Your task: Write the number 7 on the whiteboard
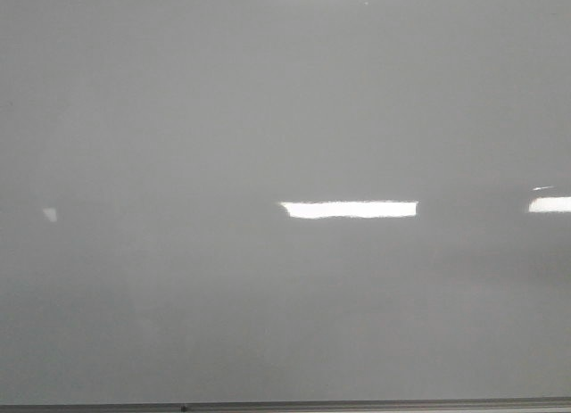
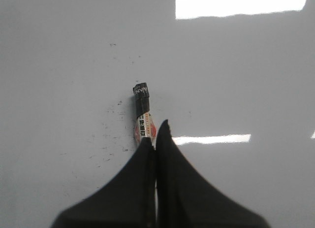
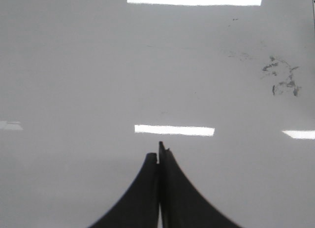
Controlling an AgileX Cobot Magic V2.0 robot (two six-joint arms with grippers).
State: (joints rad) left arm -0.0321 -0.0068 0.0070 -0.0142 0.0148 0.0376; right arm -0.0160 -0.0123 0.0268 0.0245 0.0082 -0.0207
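Whiteboard (image 1: 223, 119) surface fills the whole front view, a glossy pale grey sheet with a thin metal edge (image 1: 285, 406) running along its near side. Bright rectangular light reflections (image 1: 349, 210) sit on it, one near the middle, one at the right border and a small one at the far edge. No drawn figure shows on the board in this view, and neither arm appears in it.

In the left wrist view the board (image 2: 246, 65) again forms the whole background. The left gripper (image 2: 156, 139) has its two black fingers (image 2: 133, 188) pressed together with nothing between them, and a marker (image 2: 143, 114) lies on the board beyond the fingertips. The marker has a black capped end with white lettering and a white, red and orange label on its barrel. Faint dark specks (image 2: 106, 139) are scattered over the surface around the marker.

In the right wrist view the right gripper (image 3: 158, 156) has its black fingers (image 3: 187, 203) brought together with only a hairline gap, and nothing is visible between them. The board (image 3: 74, 65) lies beyond it, with a patch of smudged grey marks (image 3: 283, 78) off to one side, well apart from the fingertips. These smudges form no readable number.
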